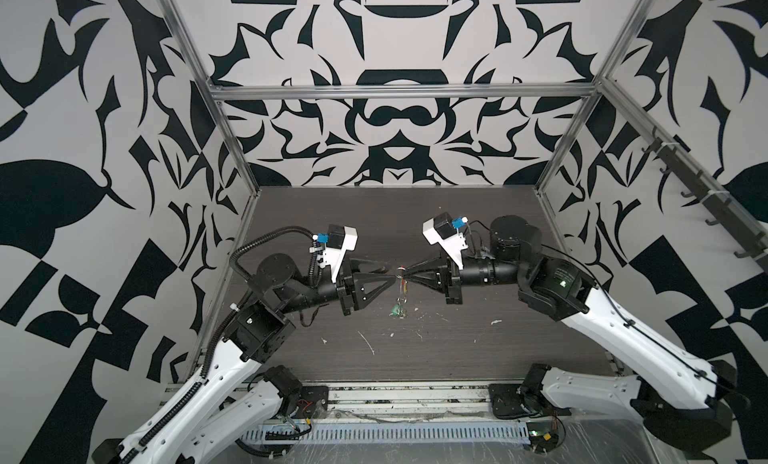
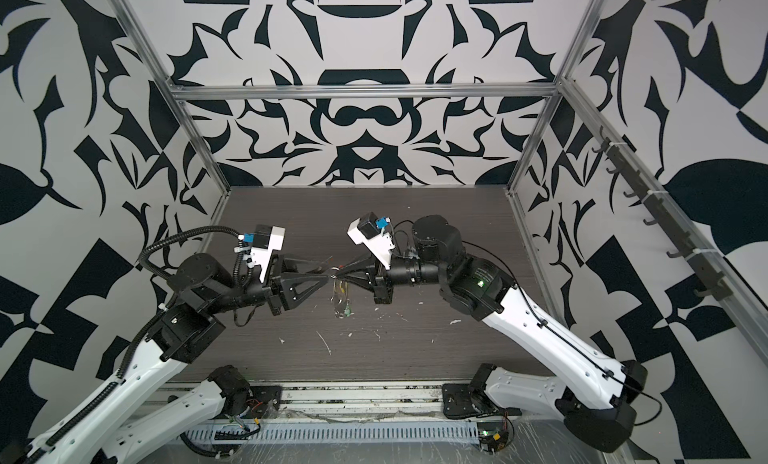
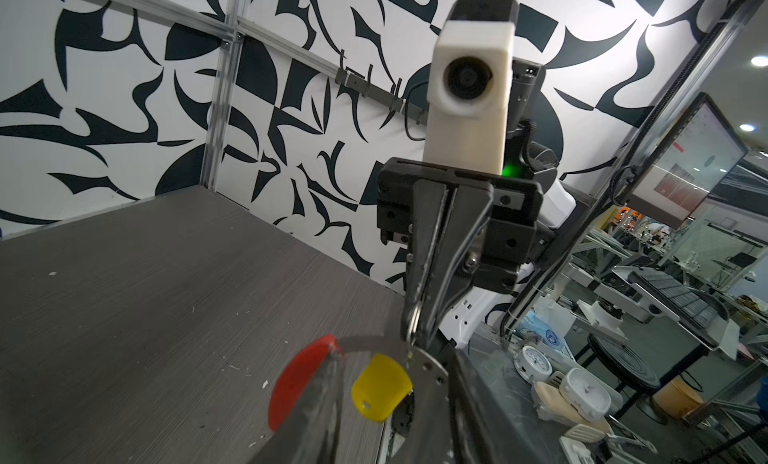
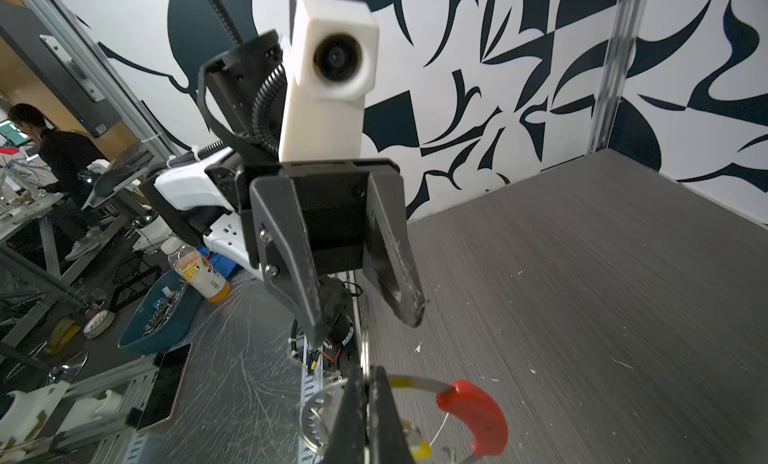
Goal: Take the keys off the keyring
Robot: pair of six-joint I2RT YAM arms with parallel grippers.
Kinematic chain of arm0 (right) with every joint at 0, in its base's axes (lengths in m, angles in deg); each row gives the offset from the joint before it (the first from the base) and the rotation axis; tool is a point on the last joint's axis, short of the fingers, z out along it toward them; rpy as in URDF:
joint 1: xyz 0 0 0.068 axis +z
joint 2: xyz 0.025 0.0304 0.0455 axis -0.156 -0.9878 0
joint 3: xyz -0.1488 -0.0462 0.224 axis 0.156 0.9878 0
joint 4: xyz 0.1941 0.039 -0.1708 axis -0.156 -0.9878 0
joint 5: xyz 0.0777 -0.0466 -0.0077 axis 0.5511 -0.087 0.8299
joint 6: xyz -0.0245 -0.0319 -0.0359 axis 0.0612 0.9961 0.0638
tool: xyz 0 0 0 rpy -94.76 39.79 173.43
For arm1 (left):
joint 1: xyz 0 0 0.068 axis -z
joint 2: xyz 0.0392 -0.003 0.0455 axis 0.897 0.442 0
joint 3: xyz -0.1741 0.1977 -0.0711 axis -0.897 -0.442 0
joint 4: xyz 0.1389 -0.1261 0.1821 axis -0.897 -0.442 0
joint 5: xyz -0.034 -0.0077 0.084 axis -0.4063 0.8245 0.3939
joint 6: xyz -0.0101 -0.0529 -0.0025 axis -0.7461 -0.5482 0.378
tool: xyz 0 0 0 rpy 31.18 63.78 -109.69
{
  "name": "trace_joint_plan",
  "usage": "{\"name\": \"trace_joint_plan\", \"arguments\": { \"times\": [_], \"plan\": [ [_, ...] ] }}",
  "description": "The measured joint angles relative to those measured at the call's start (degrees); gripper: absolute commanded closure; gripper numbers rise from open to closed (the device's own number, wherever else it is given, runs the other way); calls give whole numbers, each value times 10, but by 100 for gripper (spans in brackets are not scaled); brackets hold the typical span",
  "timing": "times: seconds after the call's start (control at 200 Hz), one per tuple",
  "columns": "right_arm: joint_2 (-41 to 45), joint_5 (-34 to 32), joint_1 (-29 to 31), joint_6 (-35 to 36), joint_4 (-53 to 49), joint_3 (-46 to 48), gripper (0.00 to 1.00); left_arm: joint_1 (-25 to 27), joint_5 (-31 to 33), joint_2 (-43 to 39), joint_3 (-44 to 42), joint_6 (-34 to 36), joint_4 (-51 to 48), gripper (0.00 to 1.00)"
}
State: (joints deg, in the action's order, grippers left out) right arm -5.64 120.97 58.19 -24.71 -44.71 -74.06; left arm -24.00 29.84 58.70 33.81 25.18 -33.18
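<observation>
Starting at the front edge: a pale slotted cable duct [image 1: 386, 433] and some aluminium rails [image 1: 407, 395] run across, and both arm bases bolt on there. Then the desk [image 1: 457, 345] starts. It's dark grey wood-grain laminate, matte, scuffed with white flecks and one longer white scratch [image 1: 368, 343]. There's a wide strip of bare surface between that edge and the action.

About mid-desk the two arms come in from either side and meet nose to nose, up off the surface. The right fingers [image 3: 432, 254] are pressed flat together, pinching the top of the keyring [image 3: 365, 342], a thin grey metal hoop that hangs in the air below them. The left fingers [image 4: 291, 249] are black tapered wedges, spread apart and gripping nothing, with their tips just beside the pinch point.

On the hoop there's a glossy curved red segment [image 3: 299, 383]. A smooth, rounded yellow key tag [image 3: 380, 387] hangs inside the curve, and a small silver split ring [image 4: 311, 424] sits by the right fingers. The green key tag [image 1: 394, 312] dangles lowest, well above the desk.

Past that the bare desk runs to the back edge. An aluminium frame [image 1: 399, 92] and walls in a black-and-white swirl print [image 1: 395, 141] close in the left, back and right sides. A row of dark hooks [image 2: 706, 277] runs along the right wall.
</observation>
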Motion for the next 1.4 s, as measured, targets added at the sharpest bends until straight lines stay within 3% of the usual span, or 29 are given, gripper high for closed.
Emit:
{"name": "trace_joint_plan", "arguments": {
  "times": [0.255, 0.435, 0.86, 1.065, 1.215, 1.4],
  "plan": [
    [-35, 8, 0, 37, -107, -59, 100, 0, -29, 46, 63, 32, -107, 63],
    [-50, 9, 0, 44, -143, -70, 100, 0, -37, 61, 71, 46, -143, 78],
    [-55, 8, 0, 43, -161, -80, 100, 1, -60, 65, 76, 55, -147, 100],
    [-55, 8, -1, 36, -154, -83, 100, 0, -63, 53, 50, 37, -95, 100],
    [-47, 2, -1, 23, -122, -68, 71, 0, -58, 36, 14, 11, -32, 100],
    [-8, -11, 0, 21, -59, -18, 61, 0, -50, 33, -7, -10, 9, 100]
  ]
}}
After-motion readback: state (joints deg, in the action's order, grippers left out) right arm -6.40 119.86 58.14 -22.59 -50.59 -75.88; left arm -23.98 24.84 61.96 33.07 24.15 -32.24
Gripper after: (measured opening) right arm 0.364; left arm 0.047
